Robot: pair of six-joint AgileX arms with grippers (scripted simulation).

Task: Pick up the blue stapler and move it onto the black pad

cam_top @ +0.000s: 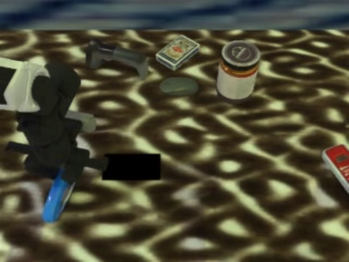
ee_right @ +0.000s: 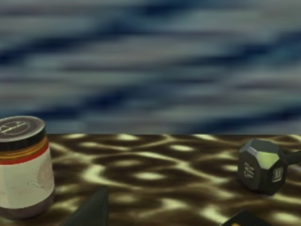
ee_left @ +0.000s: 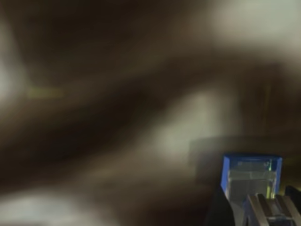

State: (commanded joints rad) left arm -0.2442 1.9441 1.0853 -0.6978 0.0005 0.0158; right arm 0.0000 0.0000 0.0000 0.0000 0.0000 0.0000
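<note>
blue stapler (cam_top: 57, 197) diagonal, in left claw (cam_top: 64, 177)

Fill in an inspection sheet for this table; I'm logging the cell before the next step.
Surface: table, brown and yellow mottled pattern.
Job's things: blue stapler at the left gripper; black pad to its right, bare.
Clutter: grey stapler-like tool, card box, oval disc, jar, red item at right edge, dark dumbbell.
Grippers: left over the stapler; right only partly visible.
Cables: nothing seen.
Surroundings: blue streaked backdrop.
</note>
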